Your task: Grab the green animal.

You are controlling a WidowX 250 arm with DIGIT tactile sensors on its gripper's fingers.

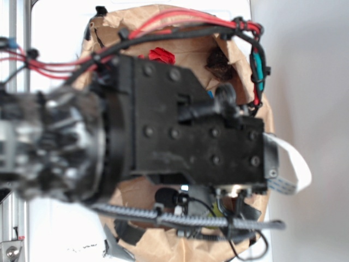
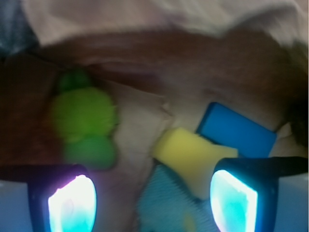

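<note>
From the wrist view we are looking down into a brown paper-lined container [image 2: 145, 63], and our gripper [image 2: 152, 200] hangs above its contents with the jaws spread wide — the two glowing fingertips [image 2: 72, 205] sit at the lower corners of the picture with nothing between them, so we hold nothing yet. The green animal [image 2: 84, 125] lies on the paper to the left of centre, its fuzzy lime ball in the middle, a darker green lump above it and a duller green lump just below it, apart from the other items. It sits just above our left fingertip rather than between the pads, which we judge means the hand is aimed a little too far right for a clean grab. To the right lie a yellow sponge [image 2: 188, 154], touching a blue block [image 2: 236, 130] behind it and overlapping a teal cloth [image 2: 169, 203] beneath it — these crowd the space under the middle of the hand, so closing from here would likely catch the sponge or cloth instead. We would therefore shift left and forward before descending, keeping the jaws wide so the soft toy can squash between them. In the exterior view our own arm [image 1: 180, 125] fills the picture over the paper bag [image 1: 218, 49], hiding most of the toy, so the wrist camera tells us best where it is.
</note>
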